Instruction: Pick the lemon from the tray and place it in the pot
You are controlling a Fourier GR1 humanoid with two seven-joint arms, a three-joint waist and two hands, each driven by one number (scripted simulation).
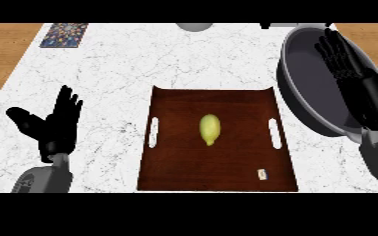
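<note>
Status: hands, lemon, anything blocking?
Left hand open, resting left of tray. Right hand open over pot. Lemon lies mid-tray, untouched. Nothing blocking it.

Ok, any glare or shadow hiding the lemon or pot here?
Head view: the lemon is evenly lit on the dark tray, no glare; the pot runs off the right edge, partly covered by the right robot hand.

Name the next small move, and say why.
Probably move the right hand from over the pot to the lemon: it lies untouched on the tray, that hand is open and holds nothing, and the pot is to the tray's right.
</note>
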